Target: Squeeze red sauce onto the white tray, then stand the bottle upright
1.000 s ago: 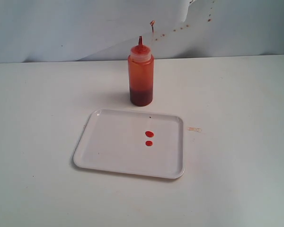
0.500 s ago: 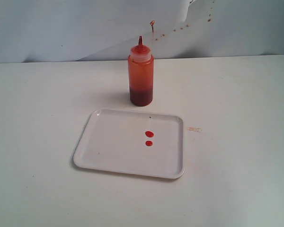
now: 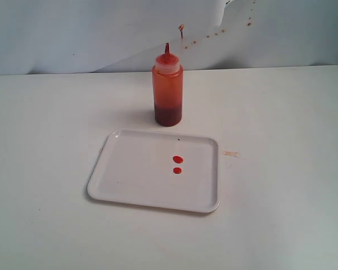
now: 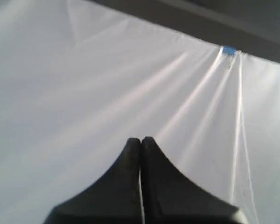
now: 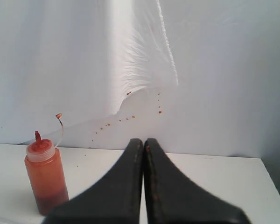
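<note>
The bottle (image 3: 168,90) stands upright on the white table behind the white tray (image 3: 129,174), apart from it, with dark red fill in its lower part. Two round drops of red sauce (image 3: 177,160) lie on the tray's right half. No arm shows in the exterior view. In the right wrist view my right gripper (image 5: 143,142) is shut and empty, and the bottle (image 5: 45,176) stands off to its side, well apart. My left gripper (image 4: 141,140) is shut on nothing and faces only white cloth.
A white cloth backdrop (image 3: 73,34) hangs behind the table, with small red-brown specks (image 3: 214,32) on it. A faint mark (image 3: 231,153) sits on the table right of the tray. A blue clip (image 4: 228,50) holds the cloth in the left wrist view.
</note>
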`<control>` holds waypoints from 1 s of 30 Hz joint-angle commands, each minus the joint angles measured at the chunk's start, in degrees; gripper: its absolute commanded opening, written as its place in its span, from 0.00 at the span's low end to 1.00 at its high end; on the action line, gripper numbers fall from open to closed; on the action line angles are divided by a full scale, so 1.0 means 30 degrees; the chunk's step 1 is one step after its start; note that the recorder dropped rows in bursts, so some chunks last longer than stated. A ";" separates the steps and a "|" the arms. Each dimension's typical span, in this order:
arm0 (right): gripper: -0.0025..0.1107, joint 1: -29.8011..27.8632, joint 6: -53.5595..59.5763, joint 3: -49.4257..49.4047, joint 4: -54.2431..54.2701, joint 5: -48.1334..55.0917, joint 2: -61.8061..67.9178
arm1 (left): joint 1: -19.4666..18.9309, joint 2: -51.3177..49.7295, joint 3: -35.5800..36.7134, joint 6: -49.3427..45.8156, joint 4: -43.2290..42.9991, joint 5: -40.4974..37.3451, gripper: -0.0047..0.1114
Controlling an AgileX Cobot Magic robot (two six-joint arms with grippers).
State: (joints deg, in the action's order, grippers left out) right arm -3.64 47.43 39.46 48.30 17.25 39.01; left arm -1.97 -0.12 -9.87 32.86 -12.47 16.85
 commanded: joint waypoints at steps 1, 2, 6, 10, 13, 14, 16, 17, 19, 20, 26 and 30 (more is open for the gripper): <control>0.02 -0.0081 0.0020 -0.0088 0.0109 -0.0083 -0.0069 | -0.0052 0.0042 0.1796 -0.0072 -0.0017 -0.0918 0.04; 0.02 -0.0081 0.0020 -0.0088 0.0109 -0.0083 -0.0069 | -0.0052 0.0042 0.2109 -0.0072 -0.0017 -0.0918 0.04; 0.02 -0.0081 0.0020 -0.0088 0.0109 -0.0083 -0.0069 | -0.0052 0.0042 0.2987 -0.0107 -0.0263 -0.1102 0.04; 0.02 -0.0081 0.0020 -0.0088 0.0109 -0.0083 -0.0069 | -0.0052 0.0042 0.2987 -0.0107 -0.4403 -0.2763 0.04; 0.02 -0.0081 0.0020 -0.0088 0.0109 -0.0083 -0.0069 | -0.0052 0.0042 0.2987 -0.0107 -0.6051 -0.5217 0.04; 0.02 -0.0081 0.0020 -0.0088 0.0109 -0.0083 -0.0069 | -0.0052 0.0042 0.2987 -0.0107 -0.6051 -0.5950 0.04; 0.02 -0.0081 0.0020 -0.0088 0.0109 -0.0083 -0.0069 | -0.0052 0.0042 0.2987 -0.0107 -0.6051 -0.7086 0.04; 0.02 -0.0081 0.0020 -0.0088 0.0109 -0.0083 -0.0069 | -0.0052 0.0042 0.2987 -0.0107 -0.6051 -0.7506 0.04; 0.02 -0.0081 0.0020 -0.0088 0.0109 -0.0083 -0.0069 | -0.0052 0.0042 0.2987 -0.0107 -0.5434 -0.8019 0.04; 0.02 -0.0081 0.0020 -0.0088 0.0109 -0.0083 -0.0069 | -0.0052 0.0042 0.2987 -0.0107 -0.5069 -0.8154 0.04; 0.02 -0.0081 0.0020 -0.0088 0.0109 -0.0083 -0.0069 | -0.0052 0.0042 0.3289 -0.0107 -0.4745 -0.8201 0.04; 0.02 -0.0081 0.0020 -0.0088 0.0109 -0.0083 -0.0069 | -0.0052 0.0042 0.3289 -0.0107 -0.4745 -0.8825 0.04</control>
State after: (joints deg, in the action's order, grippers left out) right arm -3.64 47.43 39.46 48.30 17.25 39.01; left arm -1.97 -0.12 -0.30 32.82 -27.29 -8.65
